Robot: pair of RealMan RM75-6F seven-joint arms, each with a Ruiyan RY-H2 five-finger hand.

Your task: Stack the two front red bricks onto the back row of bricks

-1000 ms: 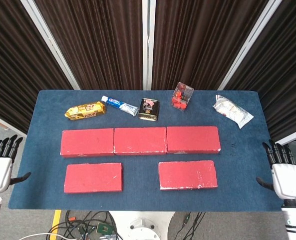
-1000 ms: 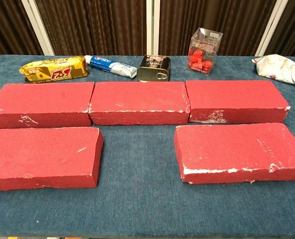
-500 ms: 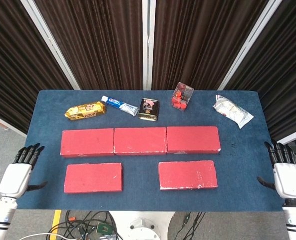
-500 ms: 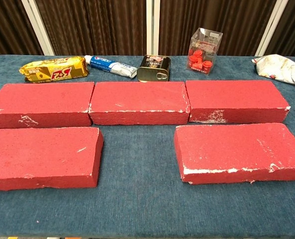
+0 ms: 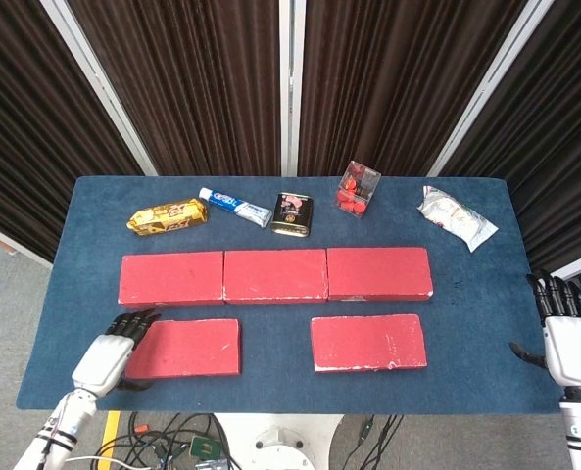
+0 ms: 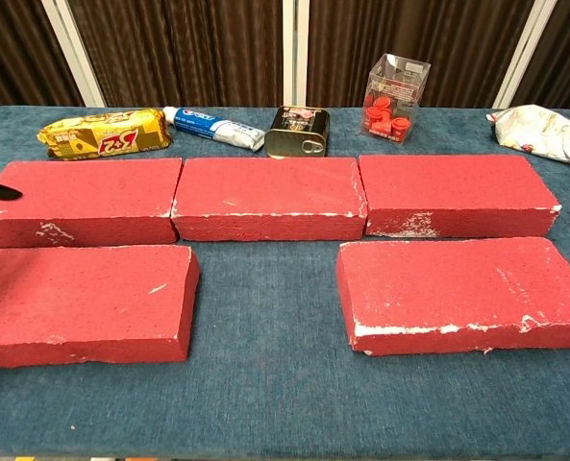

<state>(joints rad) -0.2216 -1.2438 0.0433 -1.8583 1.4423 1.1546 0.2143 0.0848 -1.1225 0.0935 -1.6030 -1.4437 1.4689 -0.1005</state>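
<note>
Front-left brick point(image 5: 184, 347), fingers point(image 5: 133, 322) beside (apart)

The surface point(image 5: 466, 294) wears a dark blue cloth. Along its far edge lie a yellow snack packet point(image 5: 168, 216), a toothpaste tube point(image 5: 235, 207), a tin can point(image 5: 292, 213), a clear box of red pieces point(image 5: 358, 187) and a white packet point(image 5: 456, 216). Nearer lies a back row of bricks point(image 5: 275, 275), three end to end and touching, with two front red bricks point(image 5: 183, 347) well apart before it.
</note>
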